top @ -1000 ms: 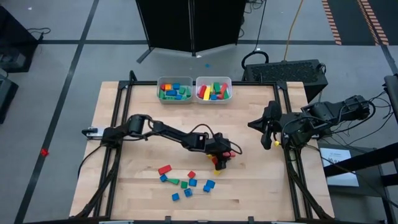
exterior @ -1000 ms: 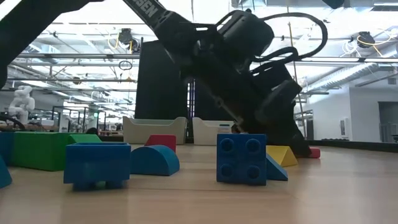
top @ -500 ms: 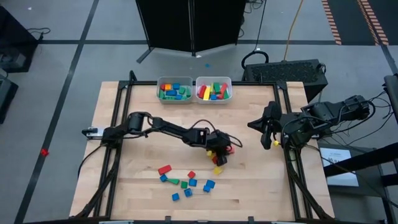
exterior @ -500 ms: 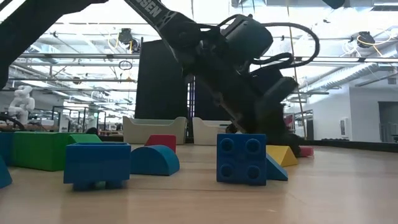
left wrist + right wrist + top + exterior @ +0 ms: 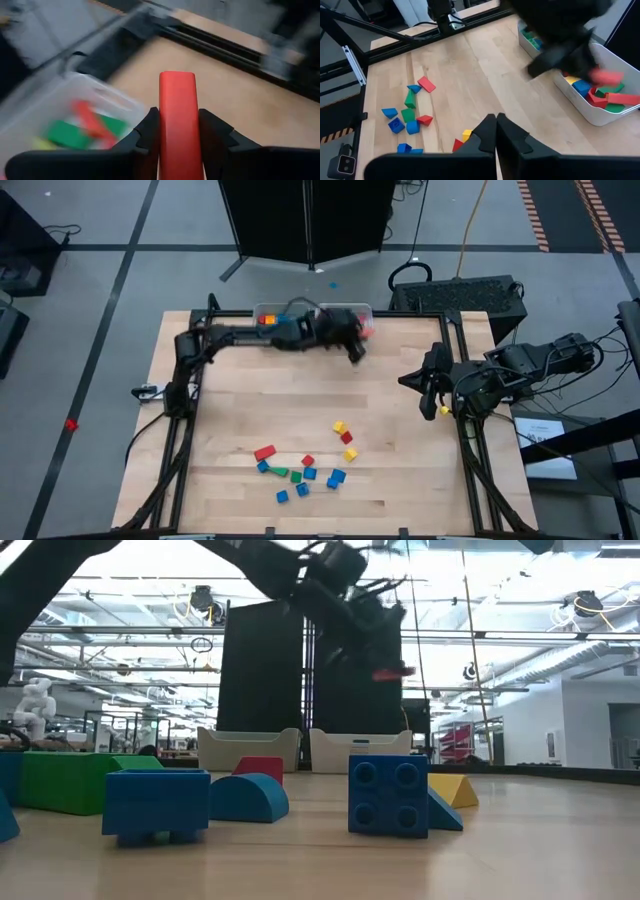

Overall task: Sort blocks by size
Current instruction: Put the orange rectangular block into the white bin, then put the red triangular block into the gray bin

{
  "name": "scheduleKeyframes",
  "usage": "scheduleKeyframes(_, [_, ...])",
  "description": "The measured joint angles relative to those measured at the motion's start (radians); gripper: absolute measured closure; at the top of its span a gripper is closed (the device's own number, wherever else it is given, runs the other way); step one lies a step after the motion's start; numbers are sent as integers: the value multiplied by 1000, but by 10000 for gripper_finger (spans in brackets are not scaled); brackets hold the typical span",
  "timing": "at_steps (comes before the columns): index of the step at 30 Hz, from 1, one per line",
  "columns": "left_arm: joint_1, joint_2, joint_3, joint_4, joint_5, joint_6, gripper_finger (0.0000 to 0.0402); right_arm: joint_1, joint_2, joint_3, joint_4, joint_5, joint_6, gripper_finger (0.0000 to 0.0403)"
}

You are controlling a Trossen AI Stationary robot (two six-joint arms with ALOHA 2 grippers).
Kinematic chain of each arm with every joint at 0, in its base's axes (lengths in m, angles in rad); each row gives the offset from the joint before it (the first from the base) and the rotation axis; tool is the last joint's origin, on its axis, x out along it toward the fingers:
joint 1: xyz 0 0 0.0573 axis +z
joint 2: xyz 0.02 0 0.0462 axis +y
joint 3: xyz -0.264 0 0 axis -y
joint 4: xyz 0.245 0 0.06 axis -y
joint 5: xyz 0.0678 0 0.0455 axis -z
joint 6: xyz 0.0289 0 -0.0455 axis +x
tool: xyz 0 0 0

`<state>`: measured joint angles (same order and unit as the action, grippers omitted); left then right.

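My left gripper [image 5: 353, 346] hangs in the air at the near right corner of the right pale bin [image 5: 330, 310], shut on a red bar [image 5: 178, 115]. The low view shows that bar [image 5: 392, 671] high above the table. Loose blocks [image 5: 300, 467] in blue, green, red and yellow lie on their flat sides near the table's front middle, with two yellow ones [image 5: 340, 427] a little farther back. My right gripper [image 5: 496, 126] waits shut by the table's right edge [image 5: 428, 392], with nothing in it. My left gripper pinches the red bar's two long sides [image 5: 164, 131] between its two fingers. The bar lies along the fingers, and its free end [image 5: 177, 80] juts out past their tips. It is lifted clear of the table and the bin, roughly level.
Two pale bins stand side by side at the far edge; the left bin [image 5: 270, 332] holds blue, green and orange blocks, and the right bin holds longer red, yellow and green ones [image 5: 600, 95]. Bare wood [image 5: 250, 400] spans the table's middle.
My left gripper has taken the red bar from beside the yellow blocks at the table's middle. It has risen and swung toward the far edge, up to the right bin, with the bar lifted clear. The yellow and small red blocks stay where they were.
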<state>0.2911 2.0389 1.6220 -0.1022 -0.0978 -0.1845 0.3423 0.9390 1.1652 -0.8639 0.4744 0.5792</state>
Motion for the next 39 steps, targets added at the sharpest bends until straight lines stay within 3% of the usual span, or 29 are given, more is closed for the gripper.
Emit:
scheduleKeyframes(7, [142,13,-2,-96,44,-68,304,0,0,0,-1,2,-23,403])
scheduleKeyframes(13, [157,12,-2,-118,146,-14,149,0,0,0,-1,2,-41,403])
scheduleKeyframes(17, [142,2,-2,-132,156,-16,97,0,0,0,-1,2,-42,403])
scheduleKeyframes(23, [71,-28,-1,-229,375,-42,101,0,0,0,-2,2,-41,403])
scheduleKeyframes(25, [12,-28,-1,-271,422,19,108,0,0,0,-1,2,-41,403])
scheduleKeyframes(31, [-176,-29,-38,-380,437,353,117,0,0,0,-1,2,-41,403])
scheduleKeyframes(39, [-300,-28,-142,-198,436,531,117,0,0,0,0,1,-33,403])
